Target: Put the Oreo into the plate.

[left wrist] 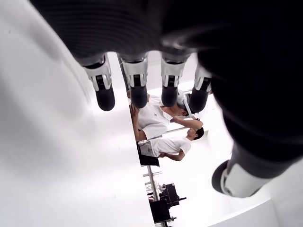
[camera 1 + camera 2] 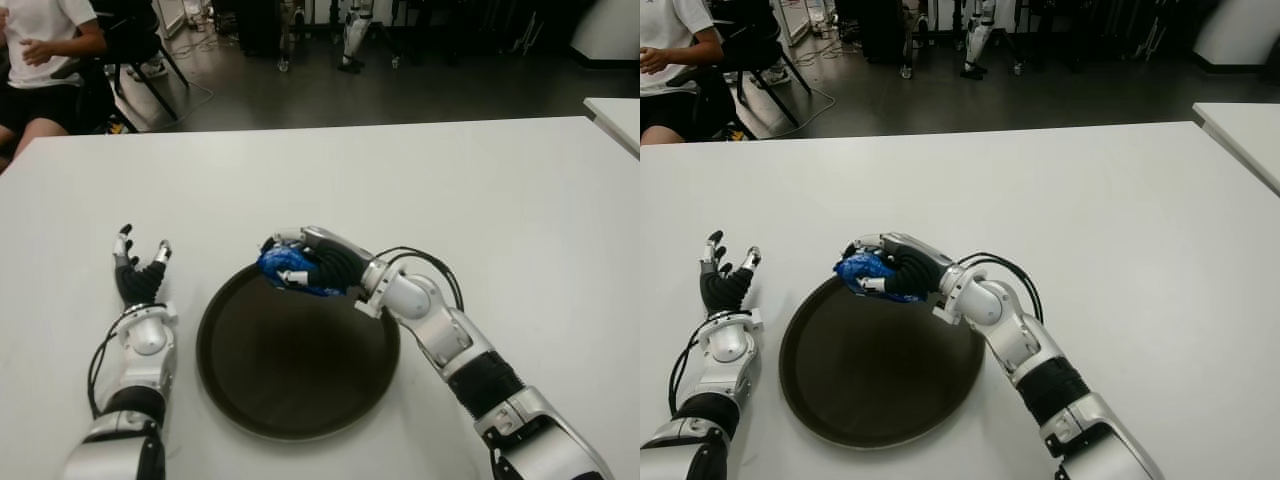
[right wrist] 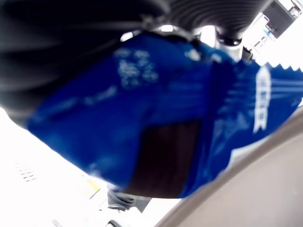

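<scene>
Dark brown, the plate (image 2: 297, 385) sits near the table's (image 2: 480, 190) front edge. Over its far rim the right hand (image 2: 318, 265) clenches the blue Oreo packet (image 2: 284, 266) (wrapper crinkled). Beside the plate's left, the left hand (image 2: 138, 275) spreads empty.

Oreo (image 2: 290, 268): blue wrapped pack w/ white print, gripped in right hand (image 2: 318, 262), held over far rim of plate (image 2: 372, 365). Plate: round, dark brown, shallow, flat on white table (image 2: 480, 190), nothing lying in it; sits near front edge, center.
</scene>
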Available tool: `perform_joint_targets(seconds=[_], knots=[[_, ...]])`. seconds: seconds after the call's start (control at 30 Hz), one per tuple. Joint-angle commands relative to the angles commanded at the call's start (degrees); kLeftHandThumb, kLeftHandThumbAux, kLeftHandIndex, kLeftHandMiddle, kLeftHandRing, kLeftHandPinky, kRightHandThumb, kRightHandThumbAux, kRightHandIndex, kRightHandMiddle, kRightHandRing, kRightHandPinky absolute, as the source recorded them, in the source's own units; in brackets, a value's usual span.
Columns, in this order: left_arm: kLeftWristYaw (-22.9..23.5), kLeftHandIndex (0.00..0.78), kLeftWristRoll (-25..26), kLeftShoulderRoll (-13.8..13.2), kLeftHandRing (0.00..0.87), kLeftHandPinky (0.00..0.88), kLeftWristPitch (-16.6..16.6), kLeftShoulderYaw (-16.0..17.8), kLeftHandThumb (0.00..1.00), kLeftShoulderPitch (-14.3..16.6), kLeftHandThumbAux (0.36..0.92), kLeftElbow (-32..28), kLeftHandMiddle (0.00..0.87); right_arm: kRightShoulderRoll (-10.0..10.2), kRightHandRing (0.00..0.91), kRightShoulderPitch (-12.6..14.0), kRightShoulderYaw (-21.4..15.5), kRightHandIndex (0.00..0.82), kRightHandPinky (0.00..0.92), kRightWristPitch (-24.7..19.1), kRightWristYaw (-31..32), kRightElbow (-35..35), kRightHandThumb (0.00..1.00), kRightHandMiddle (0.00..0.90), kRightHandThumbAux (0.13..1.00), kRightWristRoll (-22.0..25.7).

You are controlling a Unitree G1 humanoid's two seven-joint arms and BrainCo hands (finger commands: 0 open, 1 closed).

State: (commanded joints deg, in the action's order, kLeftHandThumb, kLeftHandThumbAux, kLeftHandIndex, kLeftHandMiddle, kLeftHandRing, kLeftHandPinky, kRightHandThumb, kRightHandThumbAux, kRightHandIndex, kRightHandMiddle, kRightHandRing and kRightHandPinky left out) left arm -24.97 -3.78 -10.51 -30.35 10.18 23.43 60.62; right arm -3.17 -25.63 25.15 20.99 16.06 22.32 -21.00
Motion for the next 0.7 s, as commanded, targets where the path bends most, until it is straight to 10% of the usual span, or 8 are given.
perform_joint_targets(seconds=[0.3, 0.43, 0.6, 0.7], knots=[[0.43, 0.047, 0.13, -0.02, 0.020, 0.037, 0.51, -0.07, 0.048, -0.06, 0.674, -0.25, 0.038, 0.31, 0.817, -0.40, -0.26, 0.439, 0.792, 4.31, -2.94, 2.54, 0.723, 0.823, 0.711, -0.26], [0.74, 0.050, 0.22, -0.04, 0.015, 0.026, 0.53, -0.04, 0.041, -0.12, 0.674, -0.27, 0.033, 0.71, 0.588, -0.29, -0.62, 0.398, 0.554, 4.40, -2.04, 2.96, 0.797, 0.578, 0.696, 1.13], [0.53, 0.053, 0.28, 0.04, 0.035, 0.032, 0.75, 0.09, 0.039, -0.02, 0.662, 0.04, 0.055, 1.00, 0.156, -0.68, 0.40, 0.081, 0.154, 8.95, -2.17, 4.98, 0.260, 0.143, 0.596, 1.12], [0.63, 0.064, 0.46, -0.02, 0.053, 0.040, 0.82, 0.25, 0.048, -0.01, 0.663, 0.34, 0.075, 1.00, 0.051, -1.20, 0.57, 0.026, 0.055, 11.58, -1.60, 6.85, 0.125, 0.046, 0.548, 1.65]])
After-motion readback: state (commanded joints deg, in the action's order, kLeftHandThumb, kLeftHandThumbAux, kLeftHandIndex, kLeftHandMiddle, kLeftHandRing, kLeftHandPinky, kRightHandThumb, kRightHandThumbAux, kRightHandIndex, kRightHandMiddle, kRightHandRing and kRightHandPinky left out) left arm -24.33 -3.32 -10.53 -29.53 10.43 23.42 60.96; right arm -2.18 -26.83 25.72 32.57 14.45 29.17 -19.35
